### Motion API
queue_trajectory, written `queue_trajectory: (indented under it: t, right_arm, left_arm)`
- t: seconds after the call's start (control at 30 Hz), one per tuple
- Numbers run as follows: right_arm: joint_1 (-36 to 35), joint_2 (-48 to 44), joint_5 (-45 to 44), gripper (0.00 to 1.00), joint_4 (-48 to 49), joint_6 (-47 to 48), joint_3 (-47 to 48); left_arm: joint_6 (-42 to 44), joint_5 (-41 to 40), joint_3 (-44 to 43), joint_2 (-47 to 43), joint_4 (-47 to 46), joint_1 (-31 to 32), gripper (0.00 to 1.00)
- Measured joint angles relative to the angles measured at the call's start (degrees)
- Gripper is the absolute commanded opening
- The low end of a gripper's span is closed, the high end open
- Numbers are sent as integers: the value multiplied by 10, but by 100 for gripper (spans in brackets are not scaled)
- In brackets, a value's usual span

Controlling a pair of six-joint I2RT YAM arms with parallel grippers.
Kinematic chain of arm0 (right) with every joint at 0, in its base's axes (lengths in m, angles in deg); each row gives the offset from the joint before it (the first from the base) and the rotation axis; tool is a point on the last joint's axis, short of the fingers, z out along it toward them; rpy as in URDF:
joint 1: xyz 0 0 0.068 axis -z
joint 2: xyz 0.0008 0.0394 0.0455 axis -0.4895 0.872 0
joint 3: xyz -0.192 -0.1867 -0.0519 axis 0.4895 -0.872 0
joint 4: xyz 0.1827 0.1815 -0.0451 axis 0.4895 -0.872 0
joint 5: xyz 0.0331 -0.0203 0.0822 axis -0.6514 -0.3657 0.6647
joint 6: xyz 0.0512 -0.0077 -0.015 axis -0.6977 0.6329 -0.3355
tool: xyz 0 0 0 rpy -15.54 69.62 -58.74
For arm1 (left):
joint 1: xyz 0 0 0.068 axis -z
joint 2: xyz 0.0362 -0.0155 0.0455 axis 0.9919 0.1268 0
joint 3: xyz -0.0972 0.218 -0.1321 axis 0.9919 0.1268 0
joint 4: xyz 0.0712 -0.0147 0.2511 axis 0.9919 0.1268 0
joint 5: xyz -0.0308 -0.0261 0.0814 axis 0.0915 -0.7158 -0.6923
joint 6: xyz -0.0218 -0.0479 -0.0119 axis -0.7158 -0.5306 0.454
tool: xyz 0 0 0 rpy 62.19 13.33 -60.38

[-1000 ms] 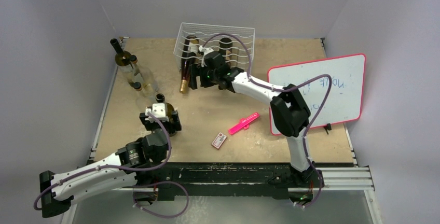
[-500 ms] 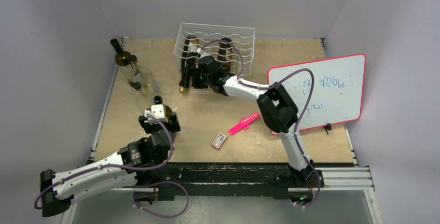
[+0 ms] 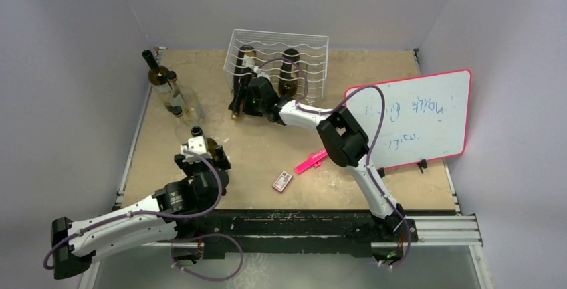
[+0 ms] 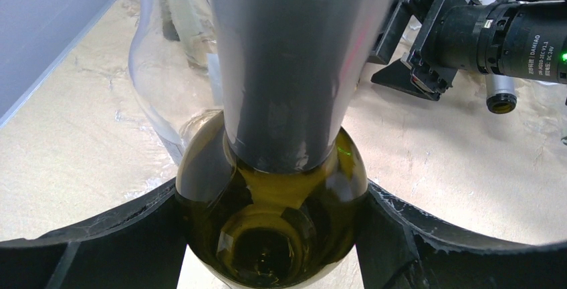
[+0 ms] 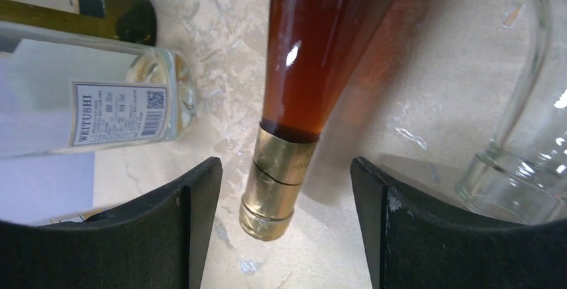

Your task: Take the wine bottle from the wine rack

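Fingers of the right gripper stand a little apart on both sides of the gold-foil neck of the amber glass wine bottle, not touching it (a small gap remains on each side). The bottle lies at the left end of the white wire wine rack, neck pointing out. A second ago this arm was further right, so I judge that the grasp comes next. The left gripper clamps an olive-green glass bottle, now drawn slightly nearer.

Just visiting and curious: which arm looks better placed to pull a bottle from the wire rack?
Right. The right pincer, open, straddles the gold-capped neck of the amber bottle at the wine rack, pads not touching. The left pincer is clamped on a green bottle away from the rack.
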Motion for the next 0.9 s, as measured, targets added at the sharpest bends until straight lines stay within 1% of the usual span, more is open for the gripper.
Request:
queue_trajectory:
  t: [0.07, 0.1, 0.2, 0.23, 0.43, 0.5, 0.57, 0.7, 0.83, 0.9]
  right_arm:
    - [0, 5, -1, 70, 11, -8, 7]
    - [0, 10, 0, 69, 15, -10, 11]
    - [0, 29, 2, 68, 25, -16, 28]
    - [0, 35, 2, 68, 27, -18, 32]
    - [-2, 57, 3, 66, 40, -37, 52]
    - [-3, 63, 2, 63, 42, -40, 60]
    - [-6, 72, 1, 56, 44, -44, 71]
    - [-9, 81, -3, 46, 44, -56, 80]
    - [-13, 80, -16, 35, 55, -68, 68]
    - [-13, 76, -19, 31, 64, -83, 54]
  left_arm:
    - [-14, -1, -8, 13, 10, 0, 79]
    - [-21, -2, -11, 19, 16, 0, 81]
    - [-42, -9, -23, 29, 30, 0, 99]
    - [-46, -13, -27, 28, 33, 0, 100]
    - [-82, -31, -53, -3, 52, 0, 100]
    - [-93, -33, -60, -6, 62, 0, 100]
    - [-98, -30, -66, -6, 72, 0, 100]
    - [-84, -7, -99, -7, 92, 0, 100]
    - [-69, 10, -170, -6, 132, 0, 100]
    - [-62, 14, -209, -7, 151, 0, 100]
